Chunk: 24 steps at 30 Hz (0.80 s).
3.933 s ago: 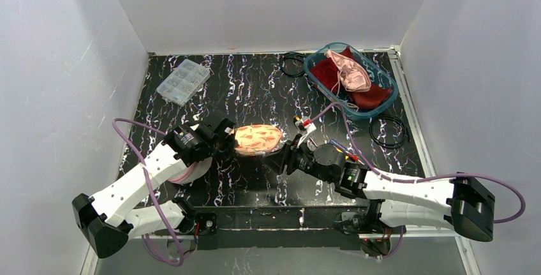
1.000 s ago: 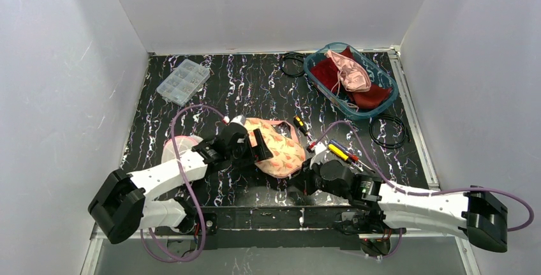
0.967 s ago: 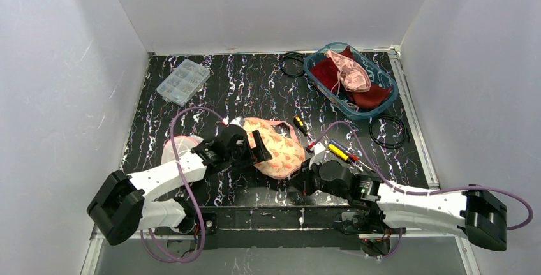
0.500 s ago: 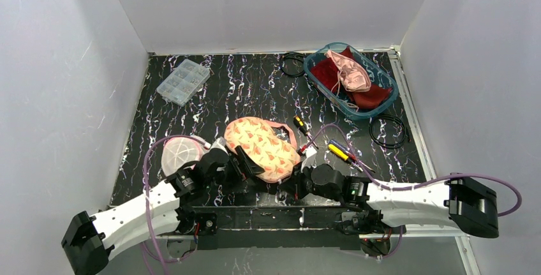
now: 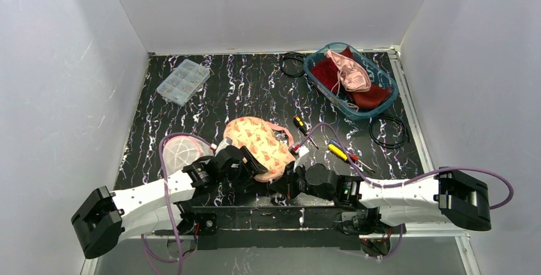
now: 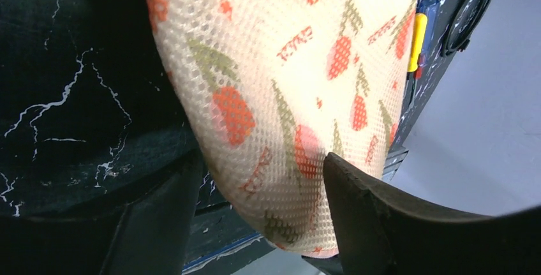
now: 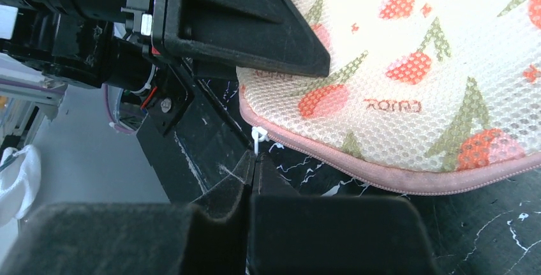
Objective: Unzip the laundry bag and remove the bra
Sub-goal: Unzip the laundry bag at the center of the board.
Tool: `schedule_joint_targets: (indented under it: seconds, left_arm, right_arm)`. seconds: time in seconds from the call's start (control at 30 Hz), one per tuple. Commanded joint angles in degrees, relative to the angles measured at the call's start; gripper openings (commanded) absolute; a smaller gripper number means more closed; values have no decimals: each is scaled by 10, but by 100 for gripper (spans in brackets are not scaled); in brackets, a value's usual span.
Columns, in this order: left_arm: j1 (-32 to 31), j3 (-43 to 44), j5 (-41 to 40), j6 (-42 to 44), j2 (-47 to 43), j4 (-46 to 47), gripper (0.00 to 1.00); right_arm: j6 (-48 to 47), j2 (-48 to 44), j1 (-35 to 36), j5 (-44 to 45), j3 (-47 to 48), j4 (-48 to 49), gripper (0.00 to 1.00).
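The laundry bag (image 5: 257, 142), cream mesh with a red strawberry print and a pink zipped rim, lies near the table's front edge. My left gripper (image 5: 245, 165) straddles its near end. In the left wrist view the mesh (image 6: 287, 64) fills the gap and the fingers are still open around it. My right gripper (image 5: 286, 182) is just right of that, shut on the small white zipper pull (image 7: 257, 136) at the bag's pink rim (image 7: 408, 176). The bra is hidden from view.
A round white-and-pink item (image 5: 180, 152) lies left of the bag. A clear compartment box (image 5: 183, 81) sits at the back left. A blue bin (image 5: 385, 104) holds red and pink garments. Screwdrivers (image 5: 341, 152) and black cable loops (image 5: 388, 131) lie to the right.
My left gripper opened wider, then closed in on the bag's near end. Both grippers and the bag shifted toward the front edge. The right gripper closed.
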Motion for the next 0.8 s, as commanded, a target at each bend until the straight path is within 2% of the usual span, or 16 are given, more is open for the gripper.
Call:
schedule_joint_targets:
  seconds: [0.0,0.17,0.47,0.77]
  left_arm:
    - [-4,21,-38,-14,-5,-1,61]
    - [-5,14,-51,-23,-21,-11,37]
    - [-4,8,-74,-23,-53,-46,0]
    - [-4,7,-69,-6,-50,-48,0]
  right_arm:
    - [-3,1,10,2,27,39,1]
    - [-6,3,12,6,24,32,1]
    - [-7,-13,16,42,22,-21,1]
    - [17,-60,17,108,7,-125,1]
